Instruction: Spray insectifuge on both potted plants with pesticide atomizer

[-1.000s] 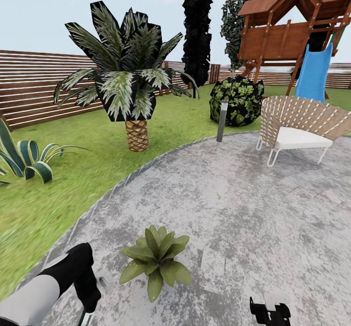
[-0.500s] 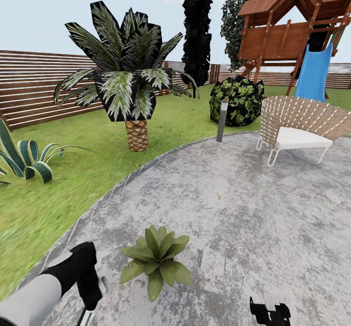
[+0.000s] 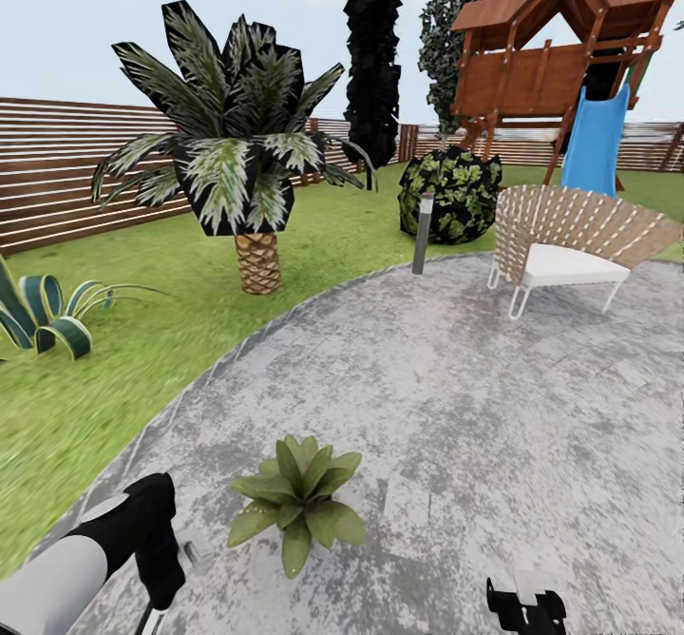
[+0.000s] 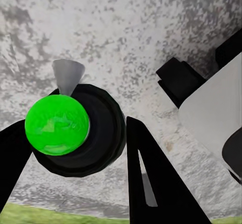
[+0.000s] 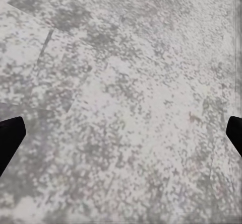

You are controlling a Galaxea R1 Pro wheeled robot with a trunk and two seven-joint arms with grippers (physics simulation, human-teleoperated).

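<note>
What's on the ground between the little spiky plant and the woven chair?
Nothing. In the head view, only bare grey mottled paving stretches from the potted plant to the woven chair.

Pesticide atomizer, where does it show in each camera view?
Head view: bottom left, pesticide atomizer's grey tip beside the black wrist, mostly hidden.
Left wrist view: green end-on, inside the left pincer.
Right wrist view: mottled paving, the landmark all views share.
</note>
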